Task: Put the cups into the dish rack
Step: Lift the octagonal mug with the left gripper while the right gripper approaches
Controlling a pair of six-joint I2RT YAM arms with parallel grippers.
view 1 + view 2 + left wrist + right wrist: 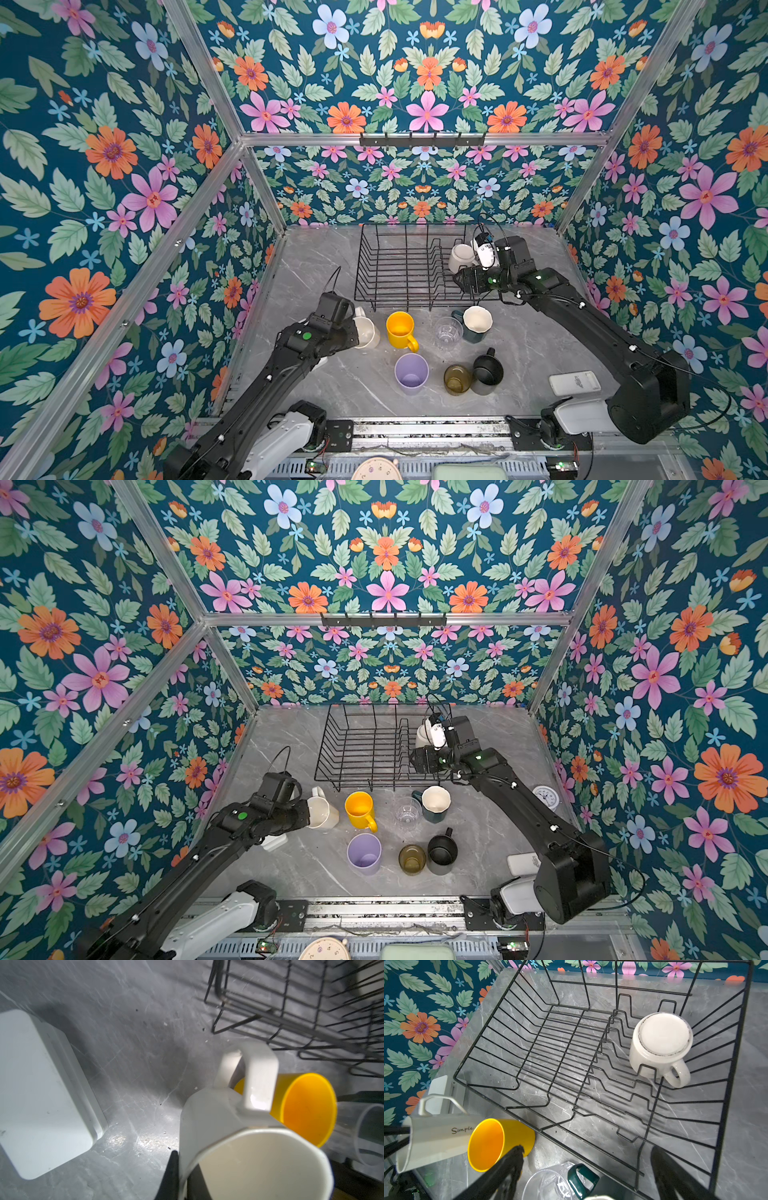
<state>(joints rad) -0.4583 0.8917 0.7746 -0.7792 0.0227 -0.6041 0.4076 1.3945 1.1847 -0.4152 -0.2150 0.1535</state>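
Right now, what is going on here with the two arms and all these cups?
The cups are going into the dish rack; one white mug already sits upside down in it. The left pincer is shut on the rim of the white mug with script. The right pincer hangs open, empty, over the rack's near right corner. Yellow mug, clear glass, dark green mug, lilac tumbler, amber glass and black mug wait on the table.
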